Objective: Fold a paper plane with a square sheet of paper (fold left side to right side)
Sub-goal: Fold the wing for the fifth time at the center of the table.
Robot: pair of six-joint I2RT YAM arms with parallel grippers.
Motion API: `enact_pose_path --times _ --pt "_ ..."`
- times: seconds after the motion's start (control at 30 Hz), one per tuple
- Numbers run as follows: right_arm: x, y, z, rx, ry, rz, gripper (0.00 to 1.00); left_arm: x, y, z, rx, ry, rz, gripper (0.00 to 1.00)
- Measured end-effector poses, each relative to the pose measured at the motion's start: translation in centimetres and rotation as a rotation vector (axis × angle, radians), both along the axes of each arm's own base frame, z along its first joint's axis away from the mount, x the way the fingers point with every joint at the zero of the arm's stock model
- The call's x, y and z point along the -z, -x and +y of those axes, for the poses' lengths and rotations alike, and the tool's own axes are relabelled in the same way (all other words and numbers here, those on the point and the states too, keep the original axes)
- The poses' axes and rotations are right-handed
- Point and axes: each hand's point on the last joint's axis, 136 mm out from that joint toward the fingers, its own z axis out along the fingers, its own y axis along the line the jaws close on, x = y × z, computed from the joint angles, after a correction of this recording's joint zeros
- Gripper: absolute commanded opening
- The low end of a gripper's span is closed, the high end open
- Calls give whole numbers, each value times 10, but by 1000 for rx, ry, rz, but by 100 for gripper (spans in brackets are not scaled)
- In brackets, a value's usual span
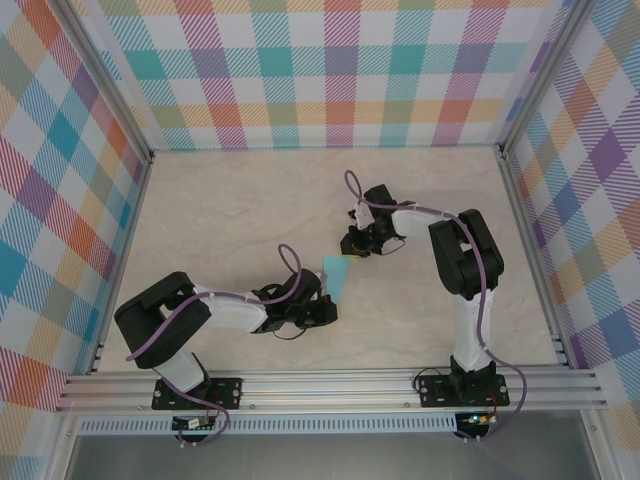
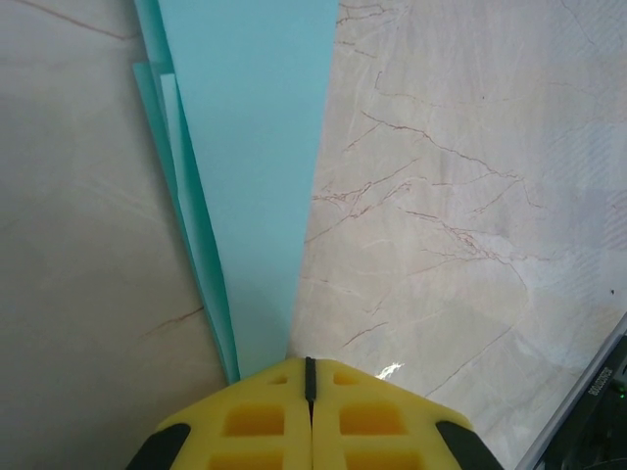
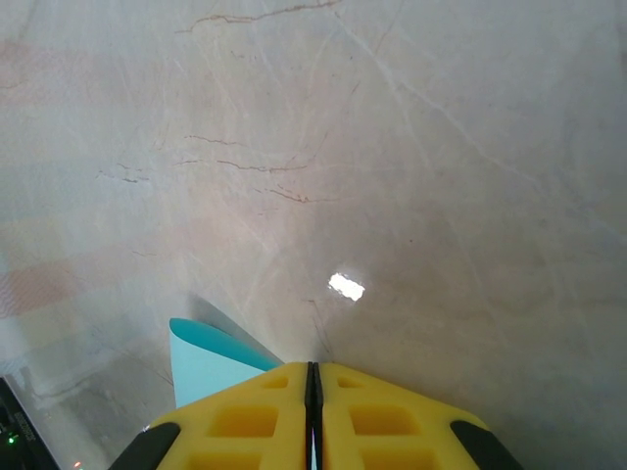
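The square sheet of paper is now a narrow, pointed, layered turquoise paper plane [image 1: 336,277] lying on the table between the two grippers. In the left wrist view the paper plane [image 2: 255,147] widens away from my left gripper [image 2: 310,364]. That gripper is shut, and the pointed end runs under its left finger. My left gripper [image 1: 322,304] sits at the near tip. My right gripper [image 1: 352,246] is at the far wide end. My right gripper [image 3: 313,367] is slightly open at the paper plane [image 3: 201,367]; a raised, curled corner shows to the left of its fingers, casting a shadow.
The table [image 1: 230,215] is pale marble-patterned, ringed by plaid walls on metal frame posts. A metal rail [image 1: 330,385] carries both arm bases at the near edge. Cables loop above each wrist.
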Motion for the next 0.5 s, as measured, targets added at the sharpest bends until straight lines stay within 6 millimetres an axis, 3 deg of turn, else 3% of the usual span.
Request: enact_pose_path --times 0.27,0.5 --pt "-4 -21 -11 34 26 -48 16 -3 10 4 6 16 23 19" --pt "-29 -51 -28 78 90 -153 45 -33 13 3 28 61 -15 38"
